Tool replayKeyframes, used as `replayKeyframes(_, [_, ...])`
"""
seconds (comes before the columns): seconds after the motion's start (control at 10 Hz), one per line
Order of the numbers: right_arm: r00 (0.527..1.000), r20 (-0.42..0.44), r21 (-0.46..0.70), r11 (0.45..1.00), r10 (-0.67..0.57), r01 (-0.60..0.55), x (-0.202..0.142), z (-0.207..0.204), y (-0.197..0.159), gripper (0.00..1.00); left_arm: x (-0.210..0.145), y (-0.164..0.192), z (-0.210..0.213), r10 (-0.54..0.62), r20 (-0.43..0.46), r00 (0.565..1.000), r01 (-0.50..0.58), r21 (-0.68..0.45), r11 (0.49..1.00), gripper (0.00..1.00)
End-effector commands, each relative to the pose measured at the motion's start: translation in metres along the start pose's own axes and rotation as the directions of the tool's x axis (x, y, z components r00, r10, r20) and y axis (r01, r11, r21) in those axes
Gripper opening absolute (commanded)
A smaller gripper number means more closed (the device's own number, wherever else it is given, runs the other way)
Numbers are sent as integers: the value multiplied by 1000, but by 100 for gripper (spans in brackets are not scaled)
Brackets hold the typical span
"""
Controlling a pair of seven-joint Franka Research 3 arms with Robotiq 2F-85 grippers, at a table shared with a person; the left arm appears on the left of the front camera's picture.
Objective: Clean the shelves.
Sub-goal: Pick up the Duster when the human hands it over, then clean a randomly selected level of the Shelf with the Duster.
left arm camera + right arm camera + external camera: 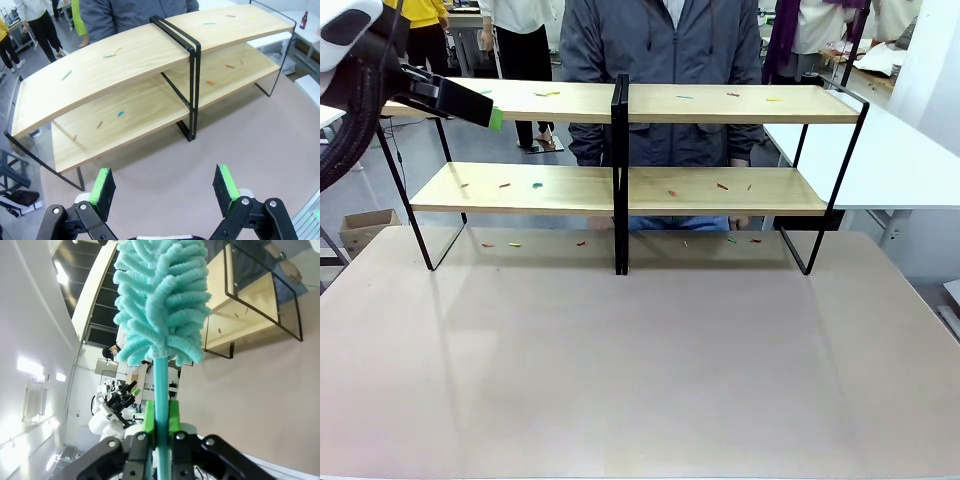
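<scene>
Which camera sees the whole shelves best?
The front view: the shelves stand straight on, both boards and both sections in frame. The left wrist view looks down on them, bent by the lens. The right wrist view catches one end behind the teal duster.

Left arm: white shell, black ribbed hose alongside. Left gripper: black linkage fingers, 2 bright-green pads, silver pivot screws in round bosses. Right gripper: same black links, 2 green pads, silver screws at joints.
</scene>
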State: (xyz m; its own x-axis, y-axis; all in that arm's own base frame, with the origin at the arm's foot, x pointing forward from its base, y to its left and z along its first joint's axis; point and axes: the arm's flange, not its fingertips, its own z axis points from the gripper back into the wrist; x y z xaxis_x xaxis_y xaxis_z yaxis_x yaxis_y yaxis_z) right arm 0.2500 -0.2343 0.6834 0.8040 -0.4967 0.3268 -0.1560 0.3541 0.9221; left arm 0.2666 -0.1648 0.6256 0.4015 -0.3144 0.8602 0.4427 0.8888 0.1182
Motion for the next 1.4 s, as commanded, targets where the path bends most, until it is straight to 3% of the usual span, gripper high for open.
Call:
replayKeyframes(0.0, [1000, -4, 23, 1000, -14, 14, 5, 3, 6, 0, -3, 1, -1, 1, 6, 1000, -1, -1, 1000, 100])
replayKeyframes(0.8, [1000, -4, 23, 1000, -14, 14, 5, 3, 6, 0, -3, 1, -1, 1, 6, 1000, -1, -1, 1000, 100])
replayKeyframes(0.9, [1000, -2, 1, 1000, 1, -1, 3, 0, 1, 12, -3, 1, -1, 1, 6, 1000, -1, -1, 1000, 100])
replayKeyframes(1.0, [966, -203, -170, 966, 161, -196, -27, 21, 14, 12, -3, 1, -1, 1, 6, 1000, -1, -1, 1000, 100])
replayKeyframes(1.1, [898, -360, -205, 917, 254, -341, -64, 15, 27, 12, -3, 1, -1, 1, 6, 1000, -1, -1, 1000, 100])
replayKeyframes(1.2, [770, -571, -146, 889, 283, -435, -103, 11, 28, 12, -3, 1, -1, 1, 6, 1000, -1, -1, 1000, 100])
replayKeyframes(1.3, [570, -797, -170, 831, 200, -529, -141, -8, 13, 12, -3, 1, -1, 1, 6, 1000, -1, -1, 1000, 100])
